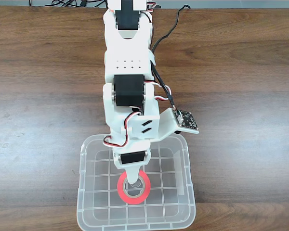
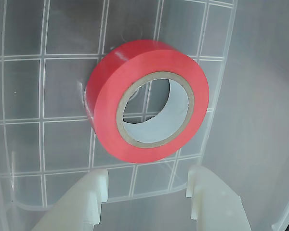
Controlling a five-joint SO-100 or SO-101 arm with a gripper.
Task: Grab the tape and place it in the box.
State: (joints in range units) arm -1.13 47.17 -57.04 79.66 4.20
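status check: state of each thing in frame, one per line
tape: lying inside the box, tilted in the wrist view, not held
box: upright, no lid, holding the tape
tool: open, above the box floor, clear of the tape

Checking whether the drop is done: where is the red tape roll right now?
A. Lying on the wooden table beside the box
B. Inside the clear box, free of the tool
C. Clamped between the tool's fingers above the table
B: the tape lies on the grid bottom of the box, and the tool stands open, its fingers apart from the roll.
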